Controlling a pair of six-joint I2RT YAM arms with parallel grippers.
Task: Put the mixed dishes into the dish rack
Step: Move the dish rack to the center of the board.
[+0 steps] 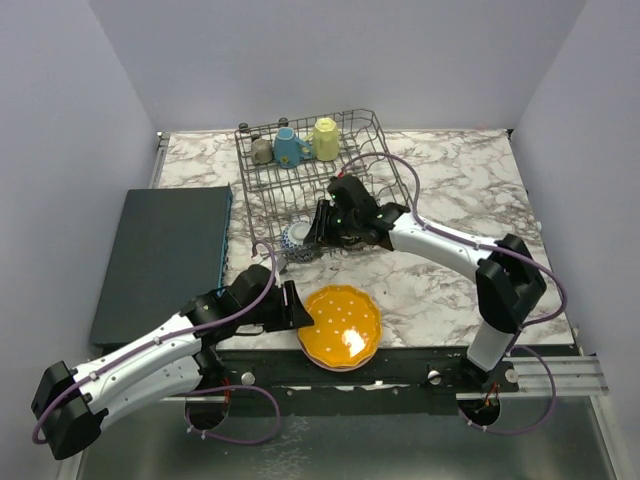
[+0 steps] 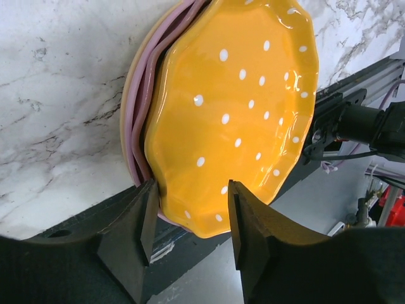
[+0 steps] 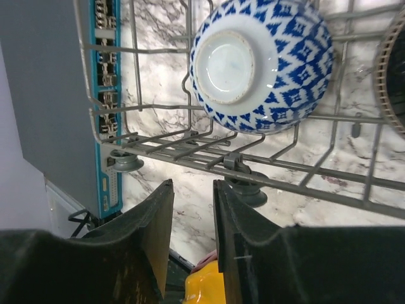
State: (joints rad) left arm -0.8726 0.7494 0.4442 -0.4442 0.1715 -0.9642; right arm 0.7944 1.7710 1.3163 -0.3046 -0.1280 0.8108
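Orange dotted scalloped plate (image 2: 234,107) — my left claw (image 2: 192,190) open astride its rim, unclamped.
A skewed pinch could slide it off the pink plates (image 2: 136,114); my right claw (image 3: 192,190), barely parted, is empty.

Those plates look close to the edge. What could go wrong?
The orange dotted plate tops pink plates overhanging the near edge of the table; a nudge from the left claw might push them off. That claw could pinch a pink plate too. The blue patterned bowl lies upside down in the dish rack and might shift.

orange plate (image 1: 341,323) atop pink plates (image 2: 136,114), bowl (image 3: 261,60) racked
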